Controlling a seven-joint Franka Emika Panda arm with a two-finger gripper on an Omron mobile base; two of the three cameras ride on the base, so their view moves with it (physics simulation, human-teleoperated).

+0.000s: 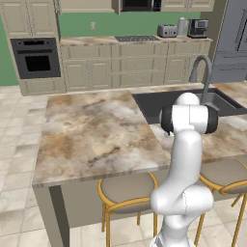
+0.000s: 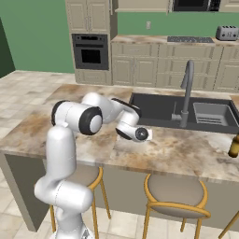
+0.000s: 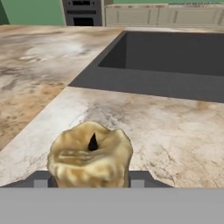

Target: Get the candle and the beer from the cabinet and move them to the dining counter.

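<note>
A: Station: dining side. The white arm is reaching out low over the wide beige-brown marbled stone counter (image 2: 186, 149), just in front of the dark grey sink (image 2: 161, 109) and the curved steel tap (image 2: 186, 88).

B: Gripper?

A: In the hand view the gripper (image 3: 89, 183) is sitting half-open around the small squat golden-brown candle (image 3: 89, 158), one dark finger tip (image 3: 40, 183) showing at nine o'clock of it and the other at three o'clock. The candle is filling the gap, so I am reading this as a hold on it. Whether its base is touching the stone, I cannot tell.

B: And the bottle?

A: The slim amber-yellow beer bottle (image 2: 234, 145) is standing on the same counter at the far right edge of the right base view, partly cut off, well apart from the gripper. So the beer looks delivered and the candle is the one outstanding.

B: Step in hand, as you are judging it?

A: Setting the candle down. Advice: be lowering straight until the base is resting flat on the stone, keeping it upright, wick at twelve o'clock. Be choosing open counter rather than the sink, which is lying at twelve o'clock of the candle in the hand view. Then be spreading the fingers fully before lifting, and be withdrawing straight up so neither tip is dragging the candle over.
</note>
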